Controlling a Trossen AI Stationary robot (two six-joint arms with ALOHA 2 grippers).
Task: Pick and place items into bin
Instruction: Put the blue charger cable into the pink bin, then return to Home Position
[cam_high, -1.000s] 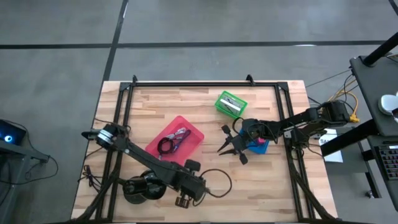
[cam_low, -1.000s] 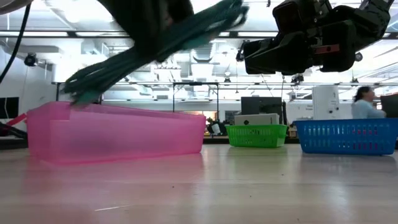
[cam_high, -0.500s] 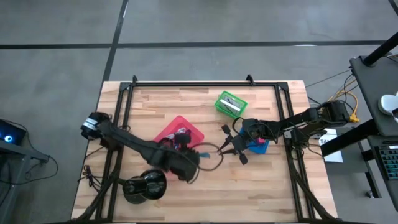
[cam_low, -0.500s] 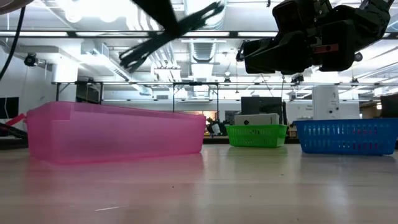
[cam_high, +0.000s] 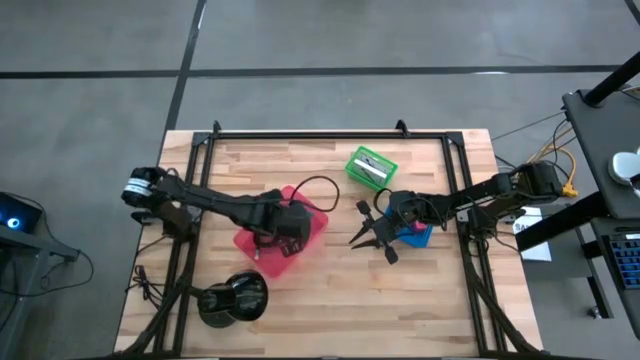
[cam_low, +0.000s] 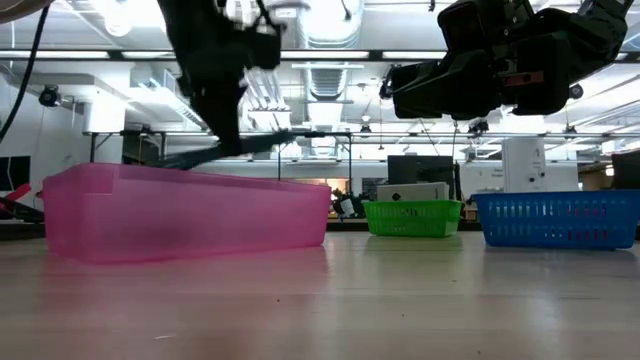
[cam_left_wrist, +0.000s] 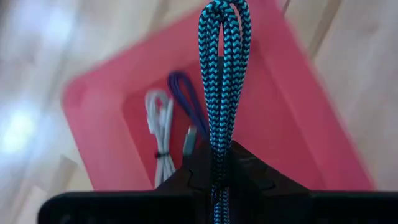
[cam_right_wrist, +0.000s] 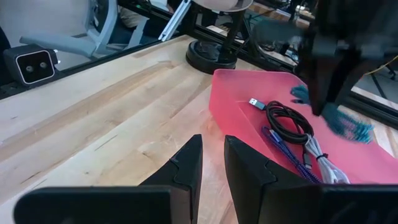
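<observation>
A pink bin (cam_high: 316, 216) sits mid-table. Inside it lie a black cord (cam_right_wrist: 288, 121), a purple cord (cam_right_wrist: 285, 145) and a whitish cord (cam_right_wrist: 319, 155). My left gripper (cam_high: 287, 227) hangs over the bin, shut on a teal-and-black braided cord (cam_left_wrist: 222, 74). In the high view a loop of my left arm's own cable arcs past the bin's far corner. In the low view the cord (cam_low: 262, 143) sticks out level above the bin (cam_low: 190, 212). My right gripper (cam_high: 365, 242) waits to the right of the bin, its fingers (cam_right_wrist: 186, 163) narrowly open with nothing between them. My left gripper pinches the braided cord between its two fingers where it is doubled over (cam_left_wrist: 219, 155), so several strands lie in the grip. The folded end (cam_left_wrist: 224, 25) sticks out past the fingertips. The fingers slant down over the bin, and the cord is clear of the table.
A big black round object (cam_high: 235, 298) stands near the front left edge. A green basket (cam_high: 371, 167) sits at the far middle. A blue basket (cam_high: 417, 234) lies under the right arm. Bare wood stretches between the bin and the right gripper.
My left gripper has swung from the near edge beside the black round object toward the far side, ending over the pink bin, and its wrist has rolled on the way. The braided cord came along in its grip. My right arm kept still.
</observation>
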